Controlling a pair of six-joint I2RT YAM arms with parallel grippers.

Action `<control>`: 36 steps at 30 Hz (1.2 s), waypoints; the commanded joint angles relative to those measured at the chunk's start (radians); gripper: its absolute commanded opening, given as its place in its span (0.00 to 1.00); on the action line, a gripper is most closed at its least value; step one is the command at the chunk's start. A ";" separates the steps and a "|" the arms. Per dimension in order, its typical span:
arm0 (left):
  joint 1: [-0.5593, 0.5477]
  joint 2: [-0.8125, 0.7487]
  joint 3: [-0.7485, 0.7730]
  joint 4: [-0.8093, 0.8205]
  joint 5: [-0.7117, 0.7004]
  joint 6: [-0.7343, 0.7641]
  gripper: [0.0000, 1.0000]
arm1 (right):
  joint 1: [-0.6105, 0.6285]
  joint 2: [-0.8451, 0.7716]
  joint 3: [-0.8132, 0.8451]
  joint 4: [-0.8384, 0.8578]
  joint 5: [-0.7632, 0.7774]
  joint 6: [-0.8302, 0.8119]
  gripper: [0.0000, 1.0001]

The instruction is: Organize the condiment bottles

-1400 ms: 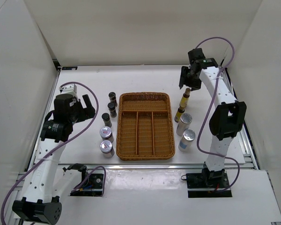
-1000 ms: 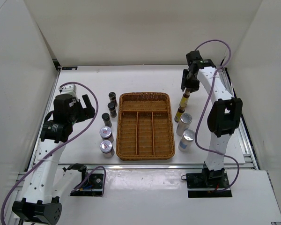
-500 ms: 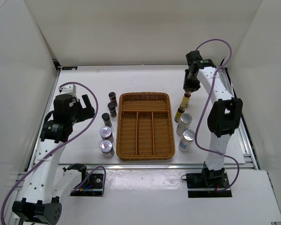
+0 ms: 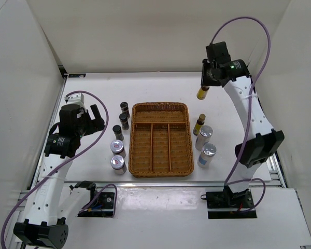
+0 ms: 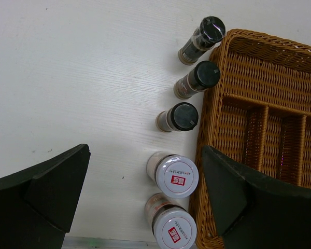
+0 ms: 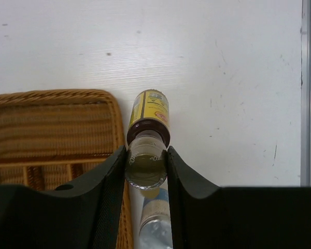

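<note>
Now | right pincer [image 6: 147, 155] clamped on amber bottle [image 6: 150, 110] neck | left pincer [image 5: 145, 155] spread wide, holding nothing

left arm: elbow bent, at 9 o'clock | left hand [image 4: 97, 118]: fingers spread wide, pointing down, holding nothing | right arm: stretched up toward 1 o'clock | right hand [image 4: 204, 86]: fingers pinching amber bottle [image 4: 201, 94] neck

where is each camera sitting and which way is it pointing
Top external: above, behind the bases, facing down at the table; left arm and right arm show.
Left wrist: faces down at black-capped jars and silver-lidded jars beside the basket; open left gripper at bottom.
Right wrist: faces down past the right gripper, shut on an amber bottle.
Shared: the basket shows in all three.
</note>
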 commanded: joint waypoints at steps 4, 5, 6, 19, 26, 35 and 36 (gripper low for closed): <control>-0.005 -0.019 0.000 0.000 -0.008 -0.002 1.00 | 0.185 -0.119 0.074 0.013 0.036 -0.052 0.08; -0.005 -0.019 0.000 0.000 -0.008 -0.002 1.00 | 0.207 -0.133 0.074 0.013 0.036 -0.062 0.08; -0.005 -0.019 0.000 0.000 -0.008 -0.002 1.00 | 0.228 -0.133 0.074 0.013 0.036 -0.062 0.08; -0.005 -0.010 0.000 0.000 -0.008 -0.002 1.00 | 0.518 -0.162 -0.156 0.083 0.036 0.000 0.03; -0.005 -0.010 0.000 0.000 -0.008 -0.002 1.00 | 0.538 -0.162 -0.290 0.171 -0.009 0.046 0.01; -0.005 -0.001 0.000 0.000 -0.008 -0.002 1.00 | 0.548 -0.142 -0.394 0.263 -0.046 0.075 0.00; -0.005 -0.001 0.000 0.000 -0.008 -0.002 1.00 | 0.548 -0.142 -0.406 0.263 -0.046 0.075 0.00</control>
